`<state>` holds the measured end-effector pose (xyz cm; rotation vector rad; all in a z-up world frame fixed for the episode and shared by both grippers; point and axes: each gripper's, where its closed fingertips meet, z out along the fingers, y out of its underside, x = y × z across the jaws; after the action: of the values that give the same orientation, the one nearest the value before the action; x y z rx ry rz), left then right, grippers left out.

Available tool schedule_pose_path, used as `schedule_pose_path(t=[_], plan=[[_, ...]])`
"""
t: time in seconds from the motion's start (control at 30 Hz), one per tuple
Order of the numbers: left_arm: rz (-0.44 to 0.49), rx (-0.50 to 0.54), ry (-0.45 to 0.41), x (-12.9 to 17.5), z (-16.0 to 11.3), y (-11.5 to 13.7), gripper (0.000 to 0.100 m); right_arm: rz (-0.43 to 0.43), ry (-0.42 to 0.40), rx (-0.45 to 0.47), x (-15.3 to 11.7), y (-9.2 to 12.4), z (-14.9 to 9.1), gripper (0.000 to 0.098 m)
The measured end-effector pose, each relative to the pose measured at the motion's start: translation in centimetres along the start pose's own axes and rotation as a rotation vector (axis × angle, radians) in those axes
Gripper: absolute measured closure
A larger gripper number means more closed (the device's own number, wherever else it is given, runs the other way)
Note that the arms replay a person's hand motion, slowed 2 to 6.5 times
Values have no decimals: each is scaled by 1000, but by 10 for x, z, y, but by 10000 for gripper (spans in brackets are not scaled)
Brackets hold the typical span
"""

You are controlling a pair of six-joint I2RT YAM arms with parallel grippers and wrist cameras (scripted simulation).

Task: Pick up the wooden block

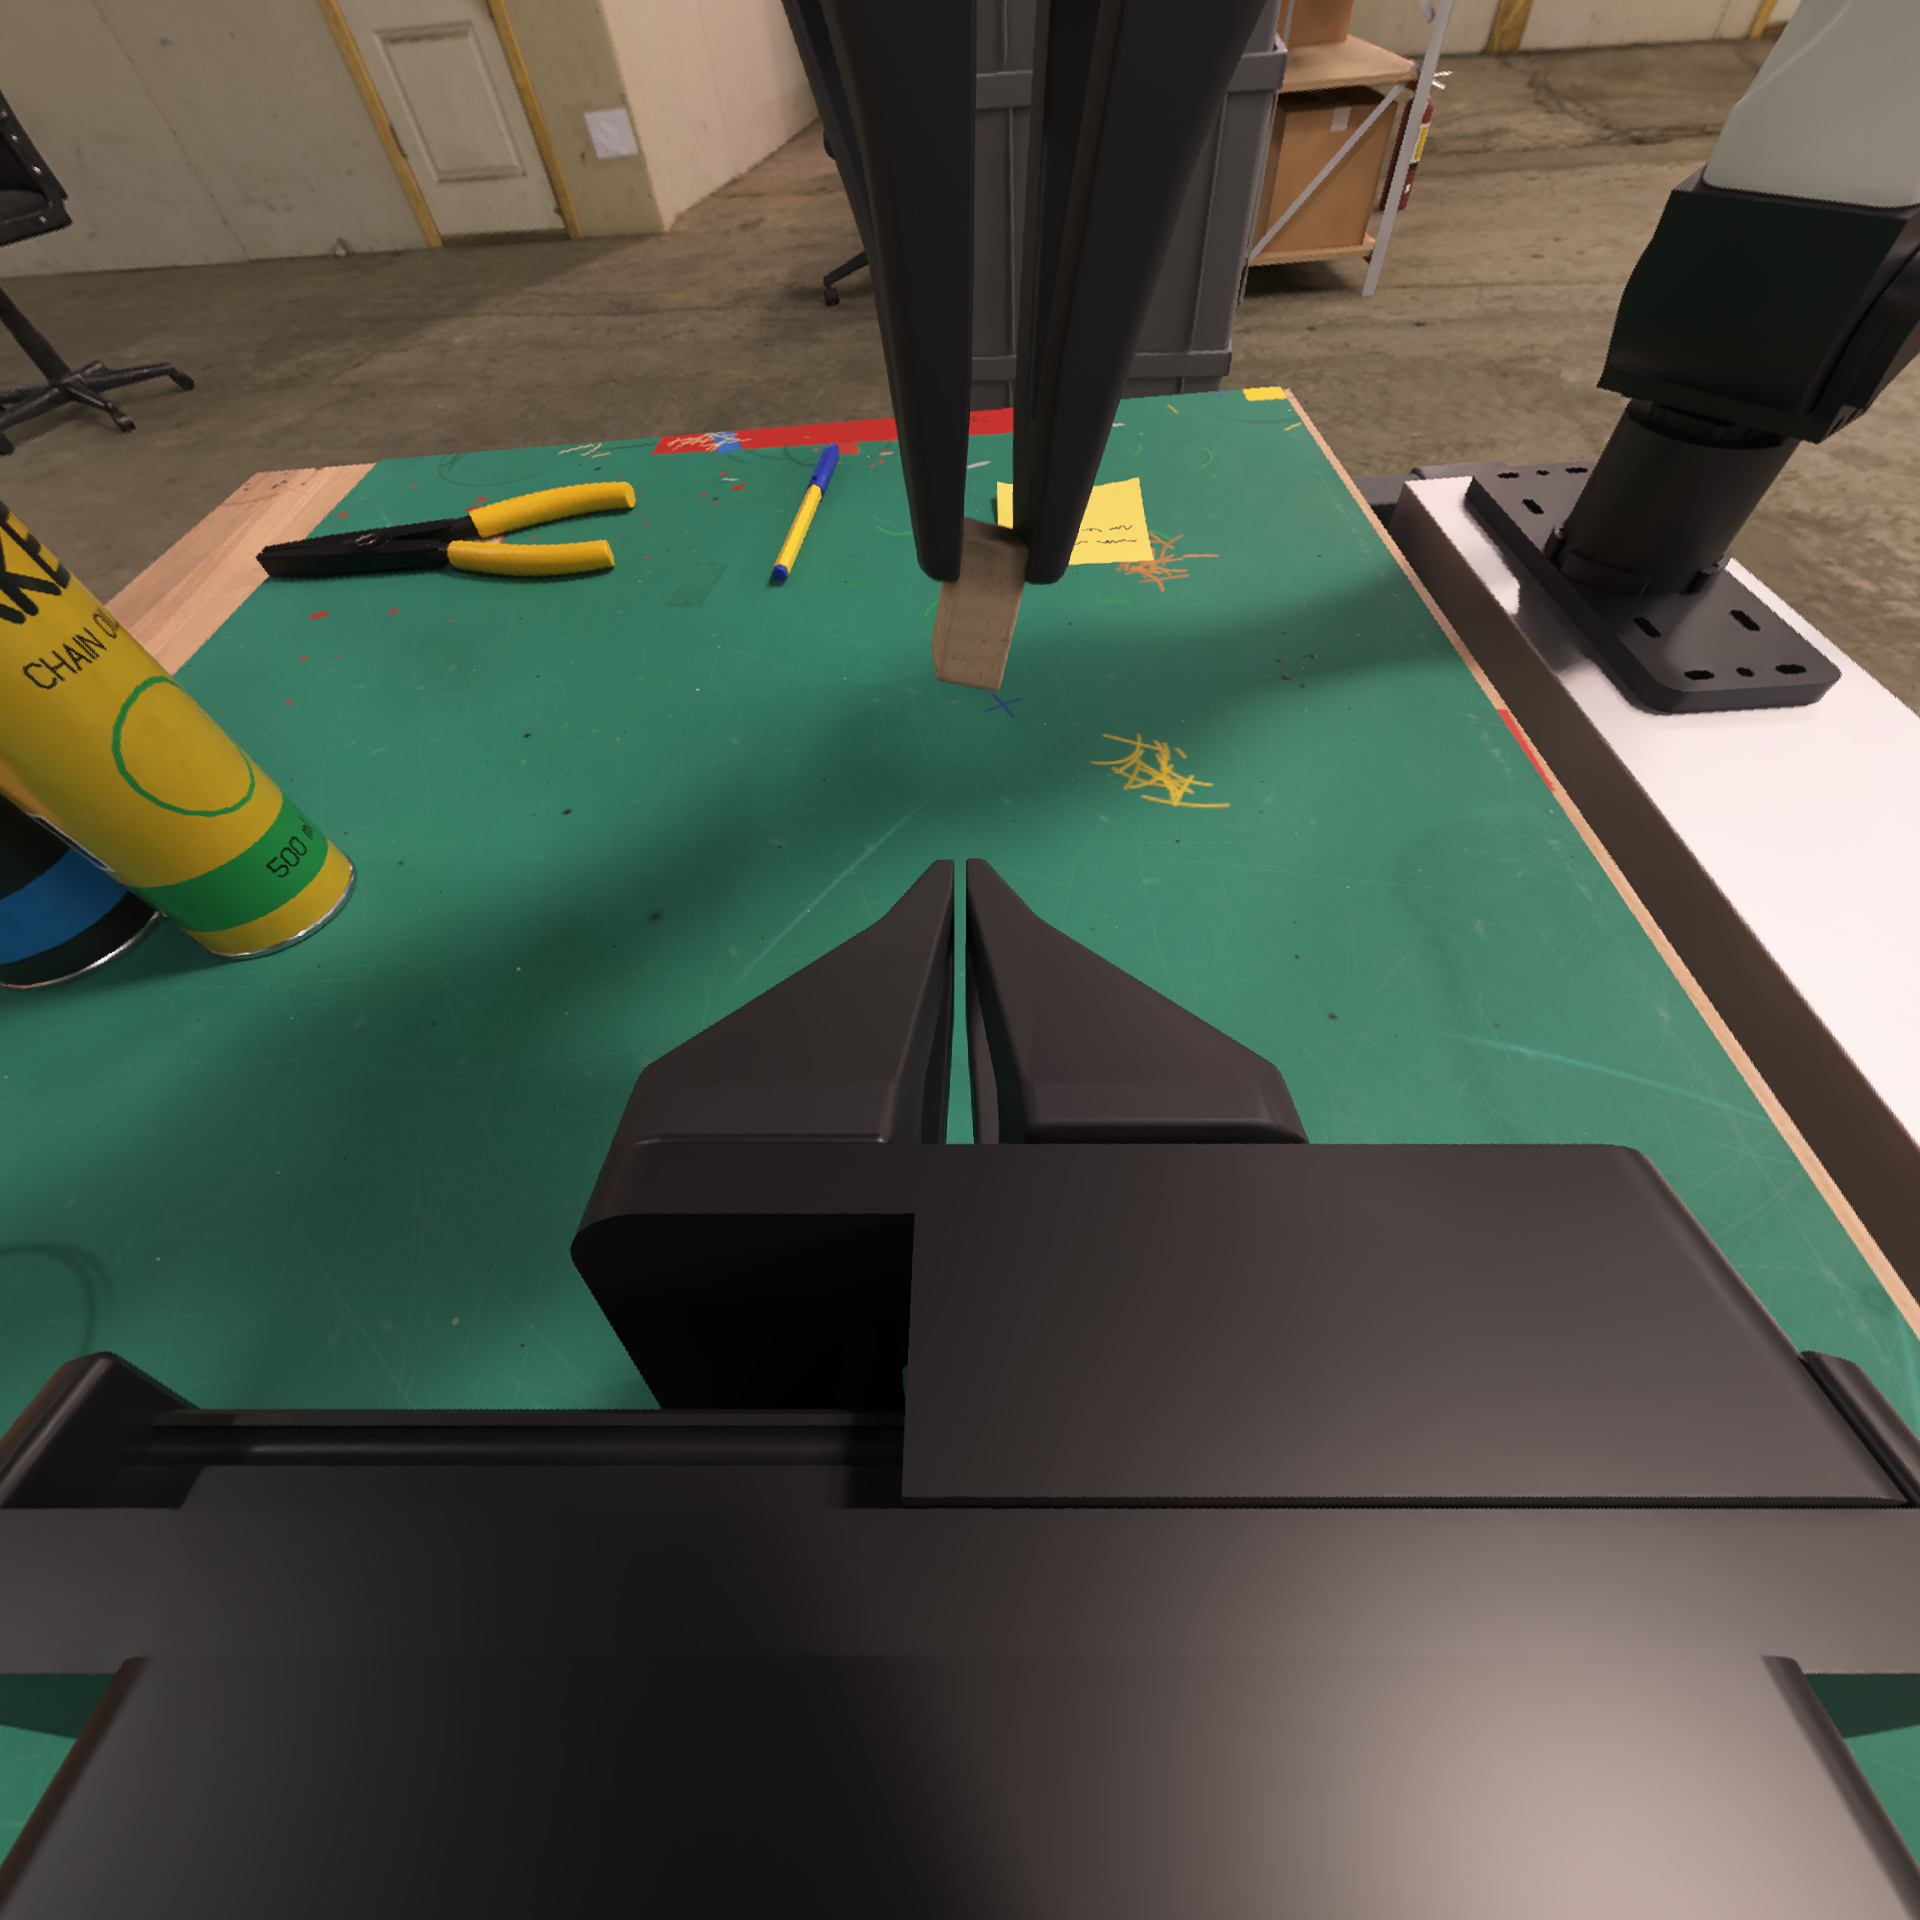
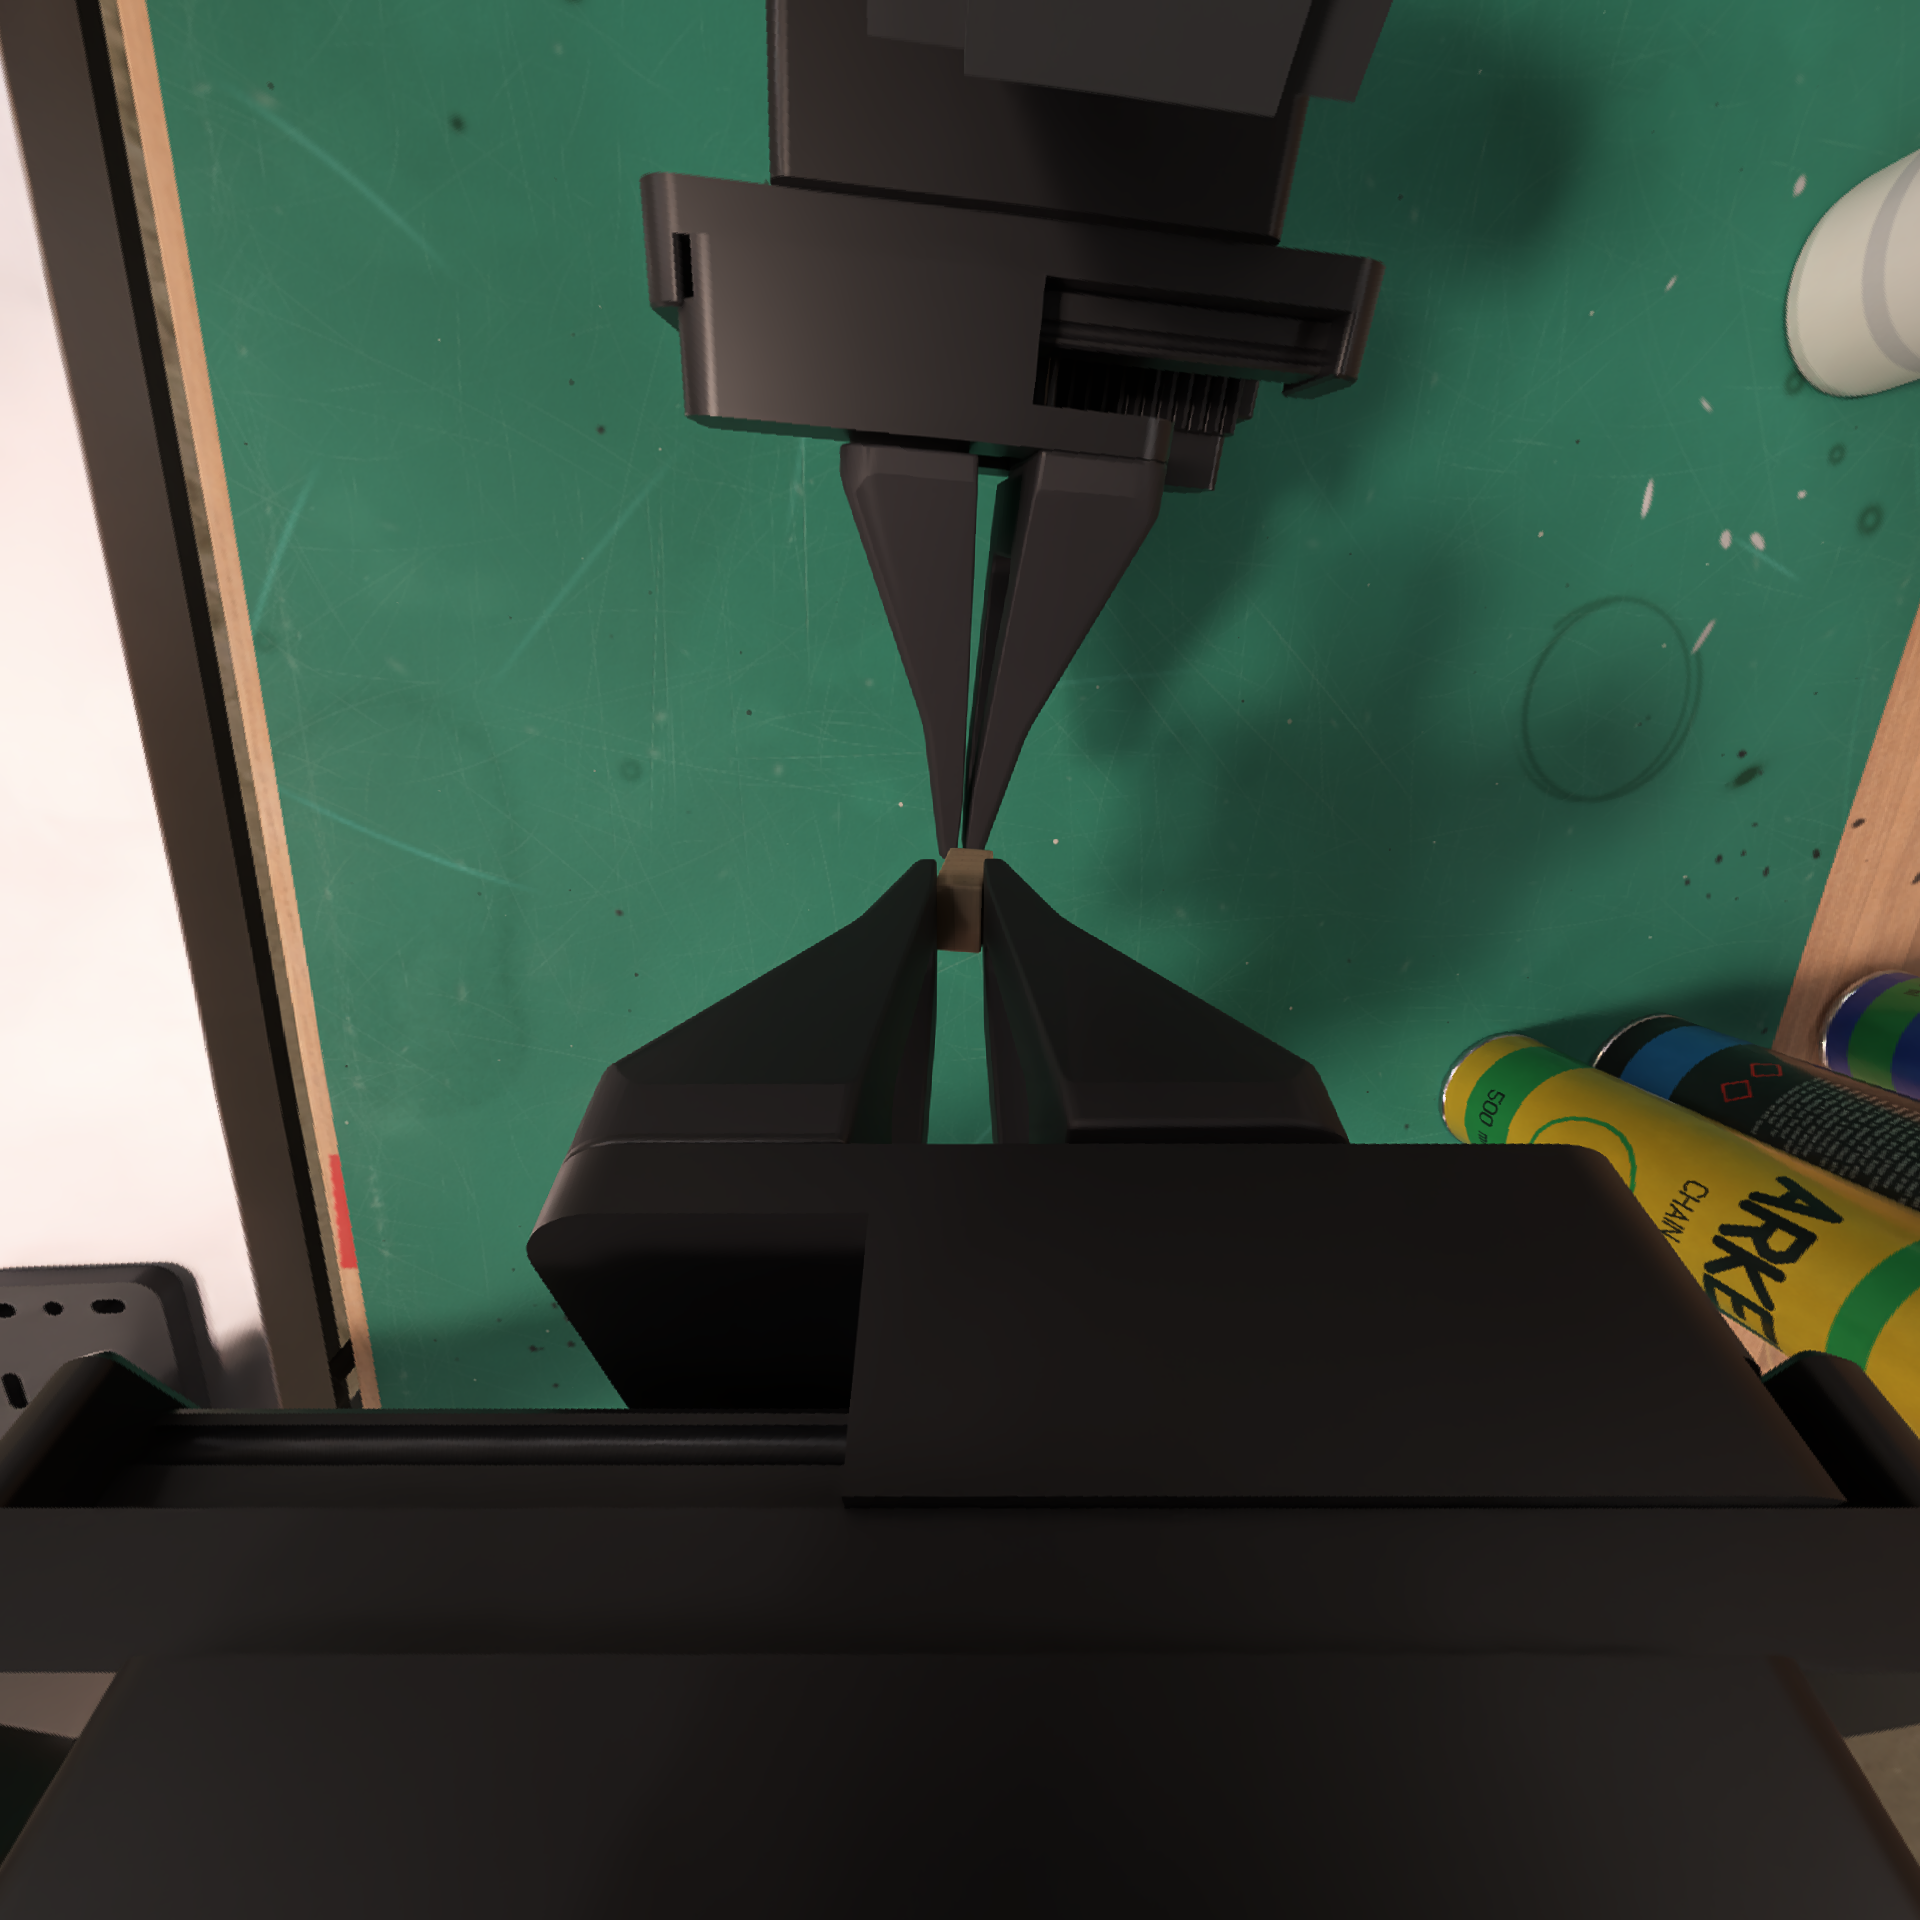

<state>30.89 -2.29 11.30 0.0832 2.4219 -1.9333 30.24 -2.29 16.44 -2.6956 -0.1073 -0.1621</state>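
Matt wooden block (image 1: 975, 623); scuffed green mat (image 1: 520, 1039) (glossy cans (image 1: 197, 800) beside).

matte black tapered fingers (image 1: 914, 997), boxy black gripper body, pale arm link (image 1: 1839, 94).

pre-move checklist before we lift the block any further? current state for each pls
1. Right claw shut on the wooden block: ok, fingers press both sides.
2. Block off the green mat: ok, it hangs above the mat in the left wrist view.
3. Grip depth: not ok, only the block's top end sits between the tips; most of it hangs below.
4. Left claw clear of the block: ok, shut and empty, set back from it.
5. Nearby clutter clear: ok, pliers, pen and spray can lie off to the side.
6. Slip in the grip: cannot tell.
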Motion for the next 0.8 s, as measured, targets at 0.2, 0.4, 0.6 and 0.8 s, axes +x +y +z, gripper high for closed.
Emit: schedule_pose_path(t=[0.2, 0.4, 0.6, 0.8], plan=[[3, 2, -1, 0, 0, -1, 983, 2, -8, -7, 0, 2, 4, 905], [6, 3, -2, 0, 0, -2, 982, 3, -12, -10, 0, 3, 6, 905], [10, 5, -3, 0, -1, -3, 979, 6, -14, -10, 1, 4, 7, 905], [12, 4, -2, 0, -1, -3, 978, 5, -19, -11, 1, 4, 9, 905]])
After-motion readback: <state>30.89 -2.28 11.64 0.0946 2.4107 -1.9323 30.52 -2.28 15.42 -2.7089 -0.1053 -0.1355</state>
